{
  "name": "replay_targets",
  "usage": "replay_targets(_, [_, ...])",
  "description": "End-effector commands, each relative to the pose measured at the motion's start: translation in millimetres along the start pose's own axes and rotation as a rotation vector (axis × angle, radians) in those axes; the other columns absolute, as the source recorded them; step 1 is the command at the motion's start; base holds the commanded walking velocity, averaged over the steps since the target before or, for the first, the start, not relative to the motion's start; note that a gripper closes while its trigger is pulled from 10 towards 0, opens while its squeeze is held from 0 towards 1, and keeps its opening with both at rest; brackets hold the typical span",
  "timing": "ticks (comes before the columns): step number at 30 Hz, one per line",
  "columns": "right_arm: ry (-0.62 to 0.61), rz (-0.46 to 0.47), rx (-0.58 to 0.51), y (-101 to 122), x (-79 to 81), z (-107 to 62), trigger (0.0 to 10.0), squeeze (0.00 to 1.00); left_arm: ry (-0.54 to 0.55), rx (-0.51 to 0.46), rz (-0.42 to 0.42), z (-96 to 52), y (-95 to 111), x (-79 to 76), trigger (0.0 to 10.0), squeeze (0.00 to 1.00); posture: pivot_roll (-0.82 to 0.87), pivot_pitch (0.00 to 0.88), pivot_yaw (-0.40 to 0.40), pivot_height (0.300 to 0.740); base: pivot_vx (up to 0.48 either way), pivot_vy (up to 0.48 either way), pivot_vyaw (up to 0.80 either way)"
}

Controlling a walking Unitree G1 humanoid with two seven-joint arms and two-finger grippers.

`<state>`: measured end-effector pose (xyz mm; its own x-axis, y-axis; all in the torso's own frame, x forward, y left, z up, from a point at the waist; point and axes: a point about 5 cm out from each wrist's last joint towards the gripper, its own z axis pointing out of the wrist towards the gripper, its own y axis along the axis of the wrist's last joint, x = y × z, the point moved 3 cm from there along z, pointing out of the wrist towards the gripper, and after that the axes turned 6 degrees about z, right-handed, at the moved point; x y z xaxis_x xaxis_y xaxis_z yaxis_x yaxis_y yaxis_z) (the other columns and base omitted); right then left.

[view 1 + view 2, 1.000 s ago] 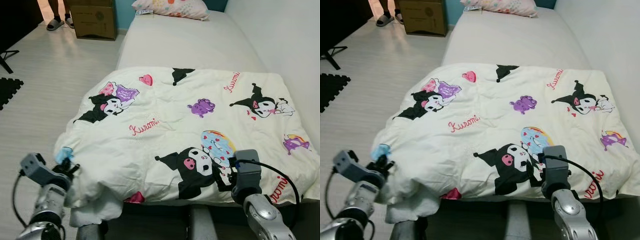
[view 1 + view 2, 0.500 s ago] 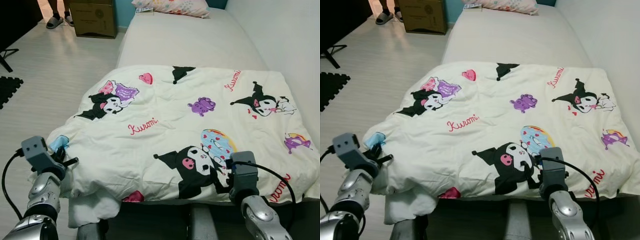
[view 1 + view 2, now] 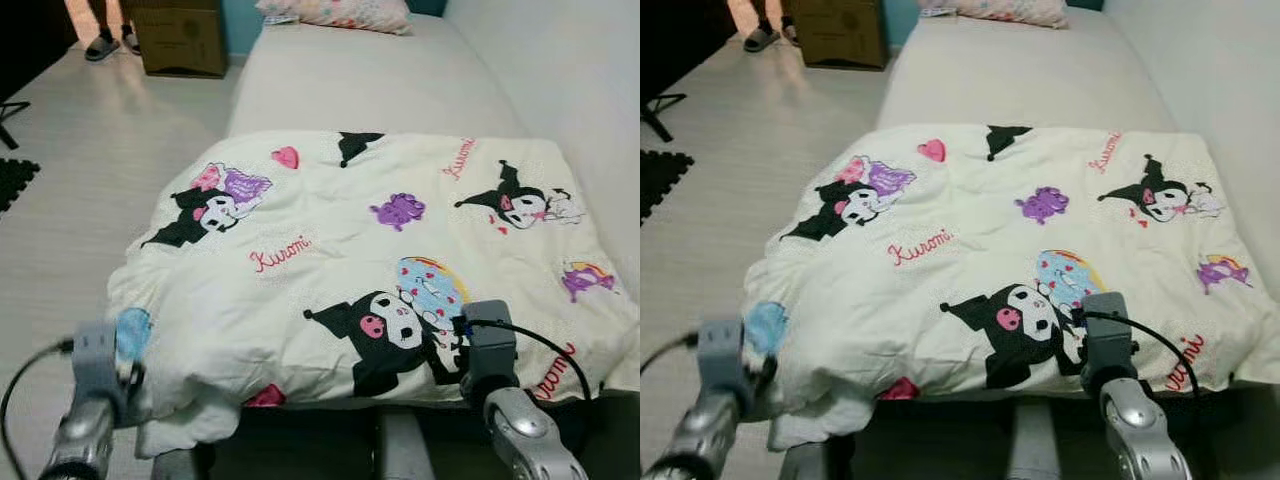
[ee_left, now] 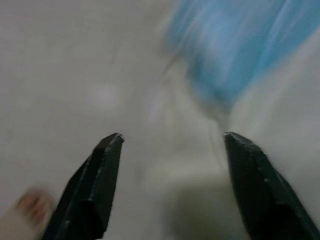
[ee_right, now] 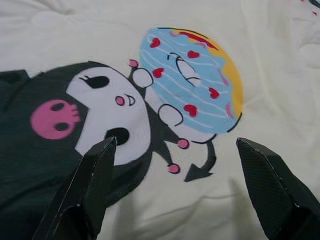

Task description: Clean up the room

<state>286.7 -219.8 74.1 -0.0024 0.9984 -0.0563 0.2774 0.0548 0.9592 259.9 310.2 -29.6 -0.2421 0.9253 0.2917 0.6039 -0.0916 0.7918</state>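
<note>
Cotton and soft, the quilt covers the near half of the bed, its near-left corner sagging off the mattress edge. We judge it light, limp and bulky, so it will drag rather than slide; the hem corners look best to pinch. Our left gripper hangs open beside that fallen corner, our right gripper open above the near hem
</note>
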Motion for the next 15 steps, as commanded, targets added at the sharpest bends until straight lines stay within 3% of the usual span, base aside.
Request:
replay_targets(1, [-0.008, 0.032, 0.028, -9.9, -2.6, 1.0, 10.0, 0.0, 0.092, 0.103, 0.1, -7.4, -27.0, 23.1, 10.0, 1.0, -0.03, 0.152, -0.066, 0.522, 0.0, 0.0, 0.0])
replay_targets(3, [-0.008, 0.032, 0.028, -9.9, -2.6, 1.0, 10.0, 0.0, 0.092, 0.103, 0.1, -7.4, -27.0, 23.1, 10.0, 1.0, -0.03, 0.152, -0.066, 0.522, 0.0, 0.0, 0.0])
replay_targets(5, [-0.008, 0.105, 0.043, -15.6, -0.3, 6.1, 10.0, 0.0, 0.155, 0.18, 0.19, -15.4, -47.9, 36.1, 10.0, 1.0, -0.02, 0.13, -0.064, 0.522, 0.0, 0.0, 0.0])
replay_targets(7, [-0.008, 0.105, 0.043, -15.6, -0.3, 6.1, 10.0, 0.0, 0.155, 0.18, 0.19, -15.4, -47.9, 36.1, 10.0, 1.0, -0.02, 0.13, -0.064, 0.522, 0.0, 0.0, 0.0])
replay_targets(8, [-0.005, 0.148, 0.057, -20.3, 2.0, 9.5, 10.0, 0.0, 0.167, 0.206, 0.224, -18.4, -55.1, 37.8, 10.0, 1.0, -0.01, 0.094, -0.055, 0.522, 0.0, 0.0, 0.0])
replay_targets(9, [-0.004, 0.2, 0.07, -25.9, 4.4, 14.0, 10.0, 0.0, 0.162, 0.224, 0.224, -20.6, -61.3, 34.2, 10.0, 1.0, 0.01, 0.071, -0.049, 0.522, 0.0, 0.0, 0.0])
replay_targets(11, [-0.004, 0.2, 0.07, -25.9, 4.4, 14.0, 10.0, 0.0, 0.162, 0.224, 0.224, -20.6, -61.3, 34.2, 10.0, 1.0, 0.01, 0.071, -0.049, 0.522, 0.0, 0.0, 0.0])
replay_targets(12, [-0.006, 0.241, 0.075, -29.9, 6.2, 18.8, 10.0, 0.0, 0.13, 0.218, 0.165, -20.9, -63.7, 23.9, 10.0, 1.0, 0.02, 0.059, -0.045, 0.522, 0.0, 0.0, 0.0])
replay_targets(13, [-0.006, 0.241, 0.075, -29.9, 6.2, 18.8, 10.0, 0.0, 0.13, 0.218, 0.165, -20.9, -63.7, 23.9, 10.0, 1.0, 0.02, 0.059, -0.045, 0.522, 0.0, 0.0, 0.0])
replay_targets(14, [0.004, 0.351, 0.073, -35.4, 9.9, 27.1, 10.0, 0.0, -0.011, 0.173, -0.029, -18.0, -57.4, -14.7, 10.0, 0.0, 0.04, 0.021, -0.036, 0.532, 0.0, 0.0, 0.0])
replay_targets(15, [0.004, 0.351, 0.073, -35.4, 9.9, 27.1, 10.0, 0.0, -0.011, 0.173, -0.029, -18.0, -57.4, -14.7, 10.0, 0.0, 0.04, 0.021, -0.036, 0.532, 0.0, 0.0, 0.0])
